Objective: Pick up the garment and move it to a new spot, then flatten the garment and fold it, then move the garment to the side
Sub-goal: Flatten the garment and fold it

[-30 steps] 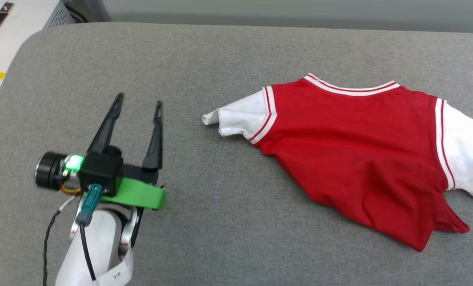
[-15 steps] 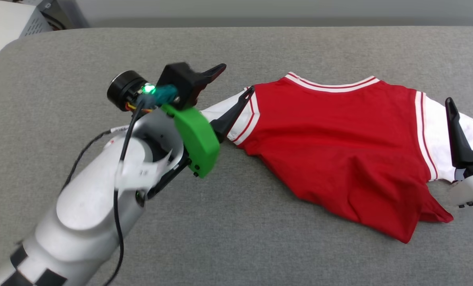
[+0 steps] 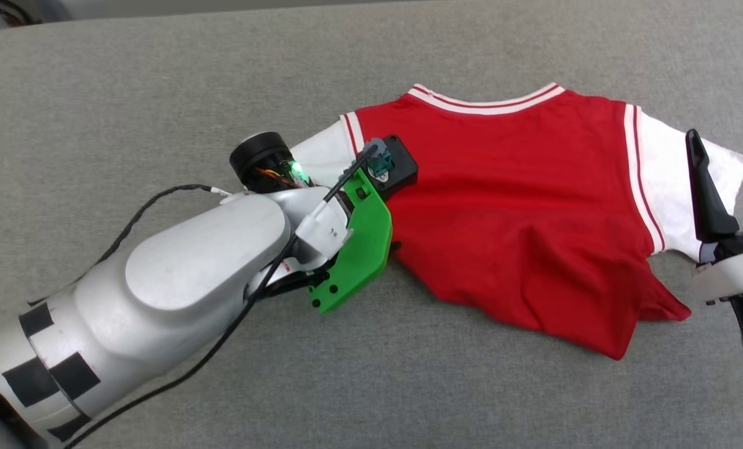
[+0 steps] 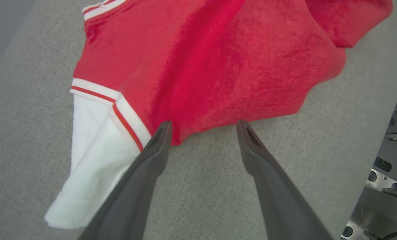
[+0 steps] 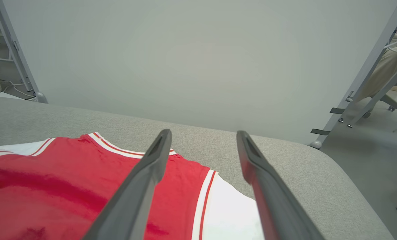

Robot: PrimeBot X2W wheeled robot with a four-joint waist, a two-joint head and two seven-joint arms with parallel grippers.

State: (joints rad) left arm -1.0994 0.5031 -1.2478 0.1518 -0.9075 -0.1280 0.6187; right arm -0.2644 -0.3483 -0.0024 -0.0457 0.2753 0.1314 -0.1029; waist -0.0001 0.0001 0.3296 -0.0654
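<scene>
Your red T-shirt (image 3: 521,206) lies on the grey desk (image 3: 159,81), a bit to the right of the middle in the head view. It is spread out but not smooth, with folds running down the red part and a bunched bottom edge. Its striped collar (image 3: 483,103) points to the far side of the desk. One white sleeve (image 3: 318,153) sticks out on the left and the other white sleeve (image 3: 677,181) on the right. Your left gripper (image 4: 204,122) has its two fingers wide apart, and nothing is between them. In the left wrist view, one fingertip sits by the striped seam of the left sleeve, and the other is over bare desk just beside the red edge. You cannot tell if the tips touch the cloth. Your right gripper (image 3: 723,128) is spread wide too and holds nothing. It is at the right side of the desk, with its fingers over the right sleeve. In the right wrist view, its fingers point across the shirt's shoulder toward a pale wall (image 5: 185,60).
</scene>
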